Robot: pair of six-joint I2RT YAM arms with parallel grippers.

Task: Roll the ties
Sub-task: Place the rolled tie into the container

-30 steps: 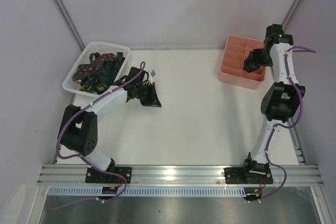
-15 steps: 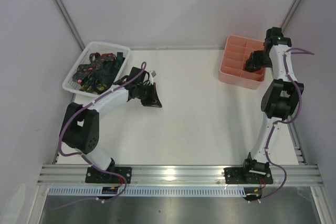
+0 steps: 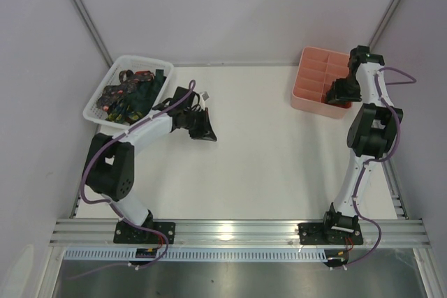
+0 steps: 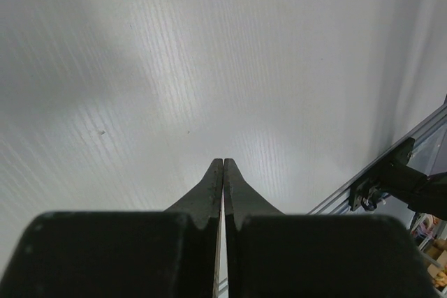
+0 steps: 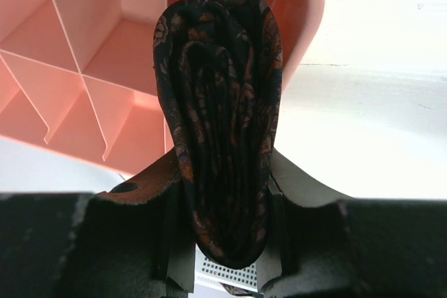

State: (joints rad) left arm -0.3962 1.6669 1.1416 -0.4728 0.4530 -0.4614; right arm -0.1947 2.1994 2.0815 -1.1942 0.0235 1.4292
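My right gripper (image 5: 220, 165) is shut on a rolled tie (image 5: 218, 116), dark fabric with a reddish-brown pattern. It holds the roll over the near right corner of the pink tray (image 5: 105, 54). In the top view the right gripper (image 3: 341, 91) sits at the tray's (image 3: 307, 95) right side. My left gripper (image 4: 223, 165) is shut and empty, its fingers pressed together above the bare white table. In the top view it (image 3: 202, 130) hovers right of the white basket (image 3: 98, 113), which holds several loose ties (image 3: 129, 95).
The pink tray has several empty compartments. The white basket stands at the back left by the wall. The table's metal front rail (image 4: 391, 165) shows at the right of the left wrist view. Grey walls close the back and both sides.
My right gripper has moved down and nearer along the tray's right side with the rolled tie. My left arm has shifted only slightly.
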